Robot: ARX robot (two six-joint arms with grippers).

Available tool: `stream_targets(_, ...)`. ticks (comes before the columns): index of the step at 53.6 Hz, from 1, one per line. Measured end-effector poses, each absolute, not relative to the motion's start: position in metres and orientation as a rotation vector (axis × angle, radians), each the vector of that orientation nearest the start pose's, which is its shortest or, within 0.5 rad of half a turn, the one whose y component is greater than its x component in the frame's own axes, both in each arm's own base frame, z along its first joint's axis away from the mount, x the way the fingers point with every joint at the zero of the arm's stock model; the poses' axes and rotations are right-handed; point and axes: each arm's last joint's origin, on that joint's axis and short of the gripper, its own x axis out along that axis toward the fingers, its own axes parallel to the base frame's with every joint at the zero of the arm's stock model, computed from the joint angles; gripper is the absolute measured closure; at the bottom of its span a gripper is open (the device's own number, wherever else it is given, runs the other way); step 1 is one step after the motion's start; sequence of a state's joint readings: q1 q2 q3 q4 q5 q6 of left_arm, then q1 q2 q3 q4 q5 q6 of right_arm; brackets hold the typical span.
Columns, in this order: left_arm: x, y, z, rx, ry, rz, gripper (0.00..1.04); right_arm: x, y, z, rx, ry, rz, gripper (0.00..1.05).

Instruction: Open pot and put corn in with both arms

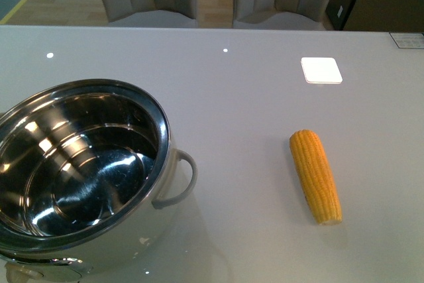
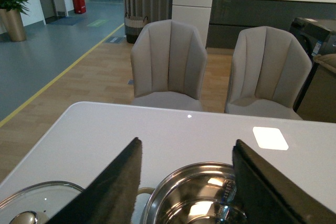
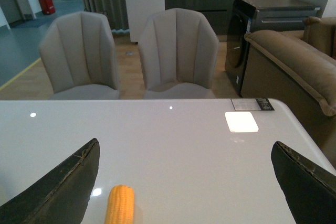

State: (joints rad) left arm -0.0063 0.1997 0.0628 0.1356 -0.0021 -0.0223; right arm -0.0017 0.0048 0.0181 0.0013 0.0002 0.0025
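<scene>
Corn [image 1: 316, 175] lies on the table [image 1: 252, 97] well right of the open pot [image 1: 163, 138], its long axis running nearly away from the robot, just ahead of the right gripper [image 3: 184, 143], whose jaws stand spread and empty.

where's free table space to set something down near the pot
Widest bare patch: between the pot and the corn. The table beyond both, up to its far edge, is also free. Crowded where the lid lies close beside the pot.

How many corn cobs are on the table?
1. The corn lies on the table, right of the pot and apart from it. The pot is empty.
</scene>
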Motion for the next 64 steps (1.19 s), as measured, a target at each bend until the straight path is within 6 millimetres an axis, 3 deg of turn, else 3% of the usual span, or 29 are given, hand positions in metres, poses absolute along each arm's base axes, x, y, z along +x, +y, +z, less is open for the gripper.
stream_targets(13,0.098,0.000,0.176,-0.014,-0.001,-0.002,1.01,0.097,0.000,0.169,0.002,-0.014,-0.002,0.09)
stream_targets(18,0.097,0.000,0.167,-0.011,-0.002,-0.002,1.01,0.097,0.000,0.169,0.002,-0.014,-0.002,0.09)
stream_targets(38,0.097,0.000,0.168,-0.011,-0.006,-0.003,1.01,0.097,0.000,0.169,0.002,-0.014,-0.002,0.09)
stream_targets(54,0.097,0.000,0.168,-0.011,-0.006,-0.004,0.55,0.097,0.000,0.169,0.002,-0.014,-0.002,0.09)
stream_targets(61,0.097,0.000,0.168,-0.011,-0.006,-0.003,0.23,0.097,0.000,0.169,0.002,-0.014,-0.002,0.09)
stream_targets(64,0.097,0.000,0.168,-0.011,-0.006,-0.004,0.15,0.097,0.000,0.169,0.002,-0.015,-0.002,0.09)
